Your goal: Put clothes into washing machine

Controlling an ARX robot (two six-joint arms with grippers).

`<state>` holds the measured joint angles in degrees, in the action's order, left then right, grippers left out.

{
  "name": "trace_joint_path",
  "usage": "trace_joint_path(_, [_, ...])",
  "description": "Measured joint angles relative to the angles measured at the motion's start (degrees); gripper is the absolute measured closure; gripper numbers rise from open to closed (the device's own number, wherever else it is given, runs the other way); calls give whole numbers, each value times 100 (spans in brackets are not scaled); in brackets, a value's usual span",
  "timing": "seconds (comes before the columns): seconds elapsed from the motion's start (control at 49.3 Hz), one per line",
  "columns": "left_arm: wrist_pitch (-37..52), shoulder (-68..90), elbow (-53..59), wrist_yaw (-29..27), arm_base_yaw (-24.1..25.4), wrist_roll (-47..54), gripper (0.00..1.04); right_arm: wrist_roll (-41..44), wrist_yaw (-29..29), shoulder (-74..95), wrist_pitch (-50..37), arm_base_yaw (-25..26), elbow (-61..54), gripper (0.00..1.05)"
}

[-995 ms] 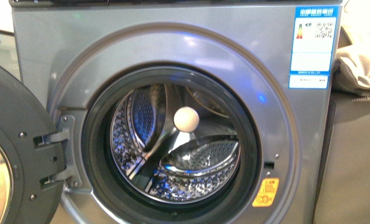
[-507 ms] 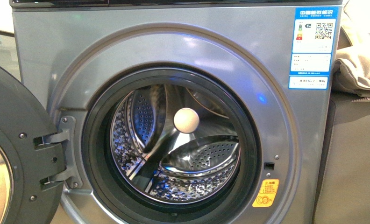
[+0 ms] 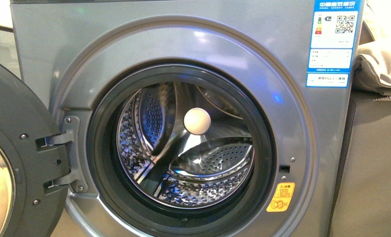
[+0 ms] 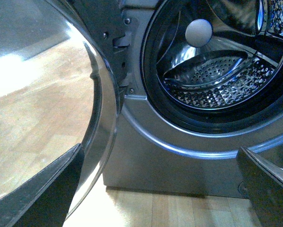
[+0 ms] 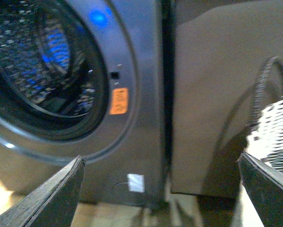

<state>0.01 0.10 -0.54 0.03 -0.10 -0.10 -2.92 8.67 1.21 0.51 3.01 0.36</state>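
Observation:
The washing machine (image 3: 183,44) fills the front view, silver-grey, with its door (image 3: 20,148) swung open to the left. The porthole shows the perforated steel drum (image 3: 208,163), which holds no fabric. No clothes are in view in any frame. My left gripper (image 4: 160,189) is open and low in front of the washing machine (image 4: 179,156), near the foot of the open door (image 4: 103,94). My right gripper (image 5: 160,189) is open with nothing between its fingers, facing the washing machine's (image 5: 132,142) lower right corner by the orange sticker (image 5: 119,100). Neither arm shows in the front view.
A plain grey cabinet (image 3: 371,163) stands right of the machine with a beige cloth (image 3: 381,64) on top. In the right wrist view a white mesh thing (image 5: 273,132) sits before the cabinet (image 5: 207,94). Wooden floor (image 4: 37,118) lies left of the door.
The machine sits slightly higher in the front view than a second ago, so the camera has shifted a little. The drum and door look the same.

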Motion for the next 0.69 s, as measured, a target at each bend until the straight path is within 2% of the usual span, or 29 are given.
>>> trace_joint_path(0.02, [0,0,0,0,0,0,7,-151,387,50,-2,153,0,7])
trace_joint_path(0.041, [0,0,0,0,0,0,7,-205,544,68,-9,229,0,7])
trace_joint_path(0.223, [0,0,0,0,0,0,7,-385,1073,236,-415,732,105,7])
trace_joint_path(0.365, [0,0,0,-2,0,0,7,-459,2033,1117,-1545,1864,446,7])
trace_joint_path(0.426, [0,0,0,-2,0,0,7,-586,2487,1851,-2365,2459,682,7])
trace_joint_path(0.568, [0,0,0,-2,0,0,7,-693,2822,3163,-3427,3091,1167,7])
trace_joint_path(0.629, [0,0,0,-2,0,0,7,-754,2924,3665,-3499,3233,1429,7])
trace_joint_path(0.69, [0,0,0,-2,0,0,7,-820,2992,4391,-3141,3381,1963,7])
